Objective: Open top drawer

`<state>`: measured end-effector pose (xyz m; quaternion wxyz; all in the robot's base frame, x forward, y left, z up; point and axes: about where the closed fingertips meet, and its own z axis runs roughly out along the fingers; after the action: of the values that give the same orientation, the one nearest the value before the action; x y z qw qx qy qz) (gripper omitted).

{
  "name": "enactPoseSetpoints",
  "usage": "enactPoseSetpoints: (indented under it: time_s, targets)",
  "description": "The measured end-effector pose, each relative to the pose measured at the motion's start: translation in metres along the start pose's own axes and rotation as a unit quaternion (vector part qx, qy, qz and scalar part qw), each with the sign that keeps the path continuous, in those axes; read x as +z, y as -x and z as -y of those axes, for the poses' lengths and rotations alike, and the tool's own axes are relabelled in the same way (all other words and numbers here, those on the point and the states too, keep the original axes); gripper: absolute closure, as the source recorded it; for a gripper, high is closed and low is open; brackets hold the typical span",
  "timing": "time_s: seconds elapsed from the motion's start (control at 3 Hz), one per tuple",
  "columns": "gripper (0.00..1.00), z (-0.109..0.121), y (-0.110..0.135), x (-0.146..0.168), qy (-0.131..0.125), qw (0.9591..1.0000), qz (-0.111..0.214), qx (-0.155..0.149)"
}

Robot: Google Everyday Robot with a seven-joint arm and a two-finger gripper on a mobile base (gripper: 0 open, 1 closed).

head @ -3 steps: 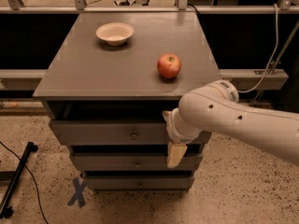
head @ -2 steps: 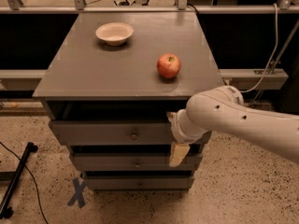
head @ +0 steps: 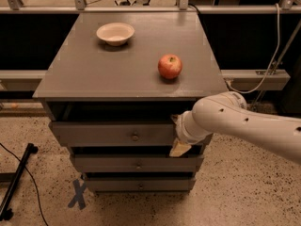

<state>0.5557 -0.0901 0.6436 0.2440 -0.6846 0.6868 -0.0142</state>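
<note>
Tape in a blue X (head: 77, 194) marks the speckled floor at seven o'clock from the grey cabinet (head: 61, 79). Above the two narrower drawers, the top drawer (head: 103, 134) sits just under the cabinet top, a dark gap over its front and its round knob (head: 135, 137) in the middle. At three o'clock from that knob the gripper (head: 178, 147) hangs against the drawer's right end; it is spread, though whether it is closing, I cannot tell. Farther back an apple (head: 170, 66) rests on top, a white bowl (head: 115, 33) at ten o'clock from it.

end effector (head: 179, 147) at the right end of the top drawer (head: 113, 134); apple (head: 170, 66) on cabinet (head: 117, 69).
</note>
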Motion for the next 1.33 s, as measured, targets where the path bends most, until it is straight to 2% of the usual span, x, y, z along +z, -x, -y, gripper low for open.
enactPoseSetpoints:
  time_s: [0.33,0.67,1.0,1.33]
  targets:
    - [0.48,-0.003,-0.004,0.0,0.005,1.0,0.003,-0.002]
    - [0.79,-0.014,-0.009,-0.005,0.022,0.9996,0.015,-0.01]
    - [1.0,-0.013,-0.008,-0.007,0.022,0.9996,0.015,-0.01]
    - [1.0,-0.013,-0.008,-0.007,0.022,0.9996,0.015,-0.01]
